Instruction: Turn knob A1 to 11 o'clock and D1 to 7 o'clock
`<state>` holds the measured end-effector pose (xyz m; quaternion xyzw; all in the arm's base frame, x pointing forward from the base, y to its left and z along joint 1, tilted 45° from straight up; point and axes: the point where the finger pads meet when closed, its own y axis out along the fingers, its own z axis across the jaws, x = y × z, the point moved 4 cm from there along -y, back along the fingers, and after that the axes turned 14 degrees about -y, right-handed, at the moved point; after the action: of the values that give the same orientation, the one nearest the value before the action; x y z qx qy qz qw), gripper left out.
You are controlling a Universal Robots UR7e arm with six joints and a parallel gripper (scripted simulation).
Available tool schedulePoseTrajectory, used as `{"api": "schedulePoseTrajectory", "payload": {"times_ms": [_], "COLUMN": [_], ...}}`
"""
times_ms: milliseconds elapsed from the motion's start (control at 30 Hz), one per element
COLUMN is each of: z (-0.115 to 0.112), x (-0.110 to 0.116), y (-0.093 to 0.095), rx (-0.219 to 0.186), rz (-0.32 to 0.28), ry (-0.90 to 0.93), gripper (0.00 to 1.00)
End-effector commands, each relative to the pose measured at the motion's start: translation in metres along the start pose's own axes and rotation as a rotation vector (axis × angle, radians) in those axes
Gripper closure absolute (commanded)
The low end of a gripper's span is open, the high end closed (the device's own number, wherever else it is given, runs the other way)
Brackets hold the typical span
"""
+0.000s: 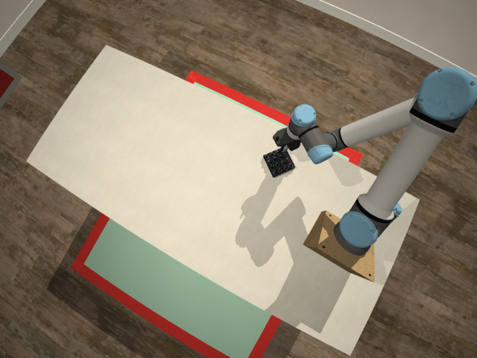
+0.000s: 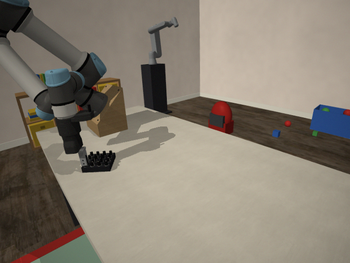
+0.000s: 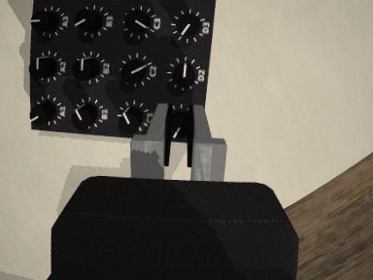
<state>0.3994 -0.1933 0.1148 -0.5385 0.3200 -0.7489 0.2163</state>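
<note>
The black knob box (image 1: pixel 279 161) stands on the cream table, close to its edge; it also shows in the exterior view (image 2: pixel 98 162) and fills the upper left of the wrist view (image 3: pixel 123 45). My gripper (image 3: pixel 180 123) points straight down over the box's corner. Its two grey fingers are shut on knob D1 (image 3: pixel 178 122), the bottom right knob in the wrist view. The fingers hide most of that knob; a short piece of its white line shows between them. Knob A1 (image 3: pixel 46 111) is at the bottom left of the box, free of the gripper.
The table edge and the wooden floor (image 3: pixel 330 232) lie close behind the gripper. The arm's wooden base block (image 1: pixel 342 246) stands on the table to the box's side. A red object (image 2: pixel 222 117) and a blue bin (image 2: pixel 332 120) sit far off on the floor.
</note>
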Motion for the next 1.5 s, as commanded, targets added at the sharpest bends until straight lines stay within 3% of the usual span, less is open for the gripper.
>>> {"api": "schedulePoseTrajectory", "payload": {"times_ms": [0, 700, 1467], "z": [0.0002, 0.0002, 0.0002], "x": [0.0001, 0.0001, 0.0001], "y": [-0.0004, -0.0004, -0.0004], "rx": [0.001, 0.001, 0.001], "rz": [0.000, 0.000, 0.000], "ry": [0.000, -0.074, -0.378], "gripper": [0.70, 0.70, 0.70]}}
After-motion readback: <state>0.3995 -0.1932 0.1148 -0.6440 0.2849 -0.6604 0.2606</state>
